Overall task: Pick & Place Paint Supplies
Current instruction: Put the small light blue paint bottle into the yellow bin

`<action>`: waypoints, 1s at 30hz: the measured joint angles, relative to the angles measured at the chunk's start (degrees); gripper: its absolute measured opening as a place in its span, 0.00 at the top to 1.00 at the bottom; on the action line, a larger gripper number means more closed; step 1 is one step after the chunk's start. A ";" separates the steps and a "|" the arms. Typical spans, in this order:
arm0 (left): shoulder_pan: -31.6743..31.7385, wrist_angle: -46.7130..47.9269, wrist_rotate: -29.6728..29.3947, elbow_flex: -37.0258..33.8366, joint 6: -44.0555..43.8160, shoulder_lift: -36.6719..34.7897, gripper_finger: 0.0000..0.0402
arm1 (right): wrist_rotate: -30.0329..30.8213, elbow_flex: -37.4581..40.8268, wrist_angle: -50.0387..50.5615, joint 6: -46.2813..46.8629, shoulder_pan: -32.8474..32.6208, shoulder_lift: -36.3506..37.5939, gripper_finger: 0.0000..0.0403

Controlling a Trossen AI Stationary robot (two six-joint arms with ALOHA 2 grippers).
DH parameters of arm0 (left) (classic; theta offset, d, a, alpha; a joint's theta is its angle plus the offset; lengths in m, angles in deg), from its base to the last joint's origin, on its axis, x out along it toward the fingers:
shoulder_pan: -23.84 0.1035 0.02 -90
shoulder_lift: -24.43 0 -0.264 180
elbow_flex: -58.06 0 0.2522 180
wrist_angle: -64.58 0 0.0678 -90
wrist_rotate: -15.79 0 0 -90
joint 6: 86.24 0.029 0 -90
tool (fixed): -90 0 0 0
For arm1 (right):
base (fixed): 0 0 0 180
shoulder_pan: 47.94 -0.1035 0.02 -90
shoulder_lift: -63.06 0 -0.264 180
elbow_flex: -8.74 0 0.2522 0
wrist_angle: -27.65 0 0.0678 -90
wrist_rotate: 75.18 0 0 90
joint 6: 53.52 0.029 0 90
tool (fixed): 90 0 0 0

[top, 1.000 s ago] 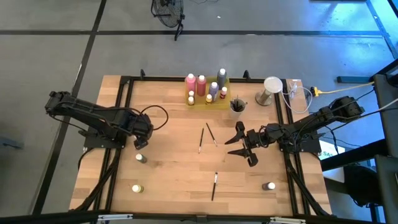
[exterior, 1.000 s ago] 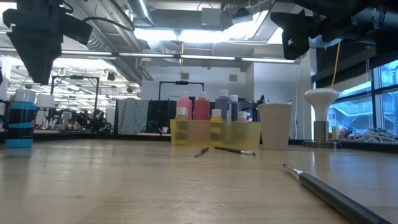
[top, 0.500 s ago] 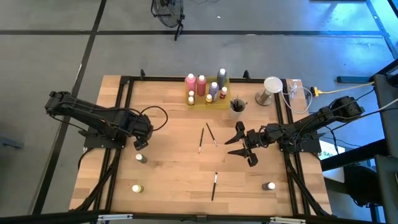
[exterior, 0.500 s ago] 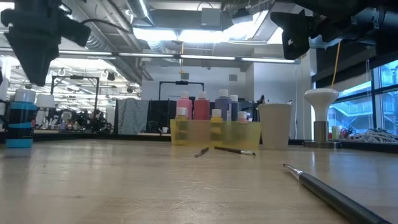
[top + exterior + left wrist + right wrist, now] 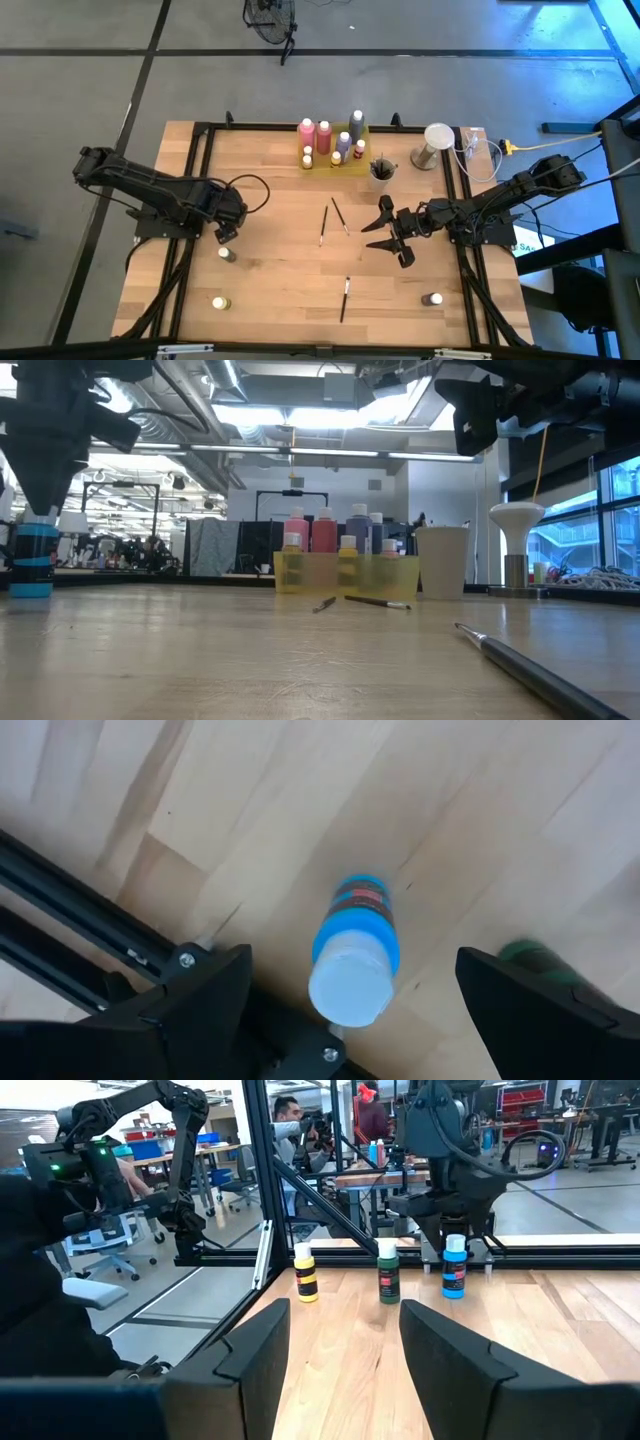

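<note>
High view: two robot arms over a wooden table (image 5: 280, 270) of scattered paint supplies.
Left gripper (image 5: 224, 229) hangs with fingers spread wide, empty, directly above a blue bottle (image 5: 354, 948) at nine o'clock. Right gripper (image 5: 385, 233) waits part open, empty, near three o'clock. Yellow tray (image 5: 330, 158) with bottles and a cup (image 5: 380, 172) sit at twelve — three brushes (image 5: 334, 222) lie loose mid-table.

A robotics lab in a large industrial hall. The wooden table (image 5: 280, 270) sits in a black metal frame (image 5: 203, 180) on a grey concrete floor (image 5: 80, 80) marked with dark lines. Beyond its far edge run exposed ceiling ducts (image 5: 190, 405), strip lights (image 5: 300, 452), more benches (image 5: 395, 1178), another robot arm (image 5: 150, 1120), office chairs (image 5: 100, 1260) and people (image 5: 290, 1115) at work.
</note>
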 joint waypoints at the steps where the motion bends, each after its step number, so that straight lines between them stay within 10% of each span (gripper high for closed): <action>1: 0.00 0.00 0.01 0.00 -0.87 0.00 0.14 | 0.00 0.00 0.02 0.00 0.00 0.00 0.52; 30: 0.44 -1.65 -0.82 -4.81 18.75 0.04 0.14 | 0.00 0.00 0.04 0.02 0.02 -0.02 0.52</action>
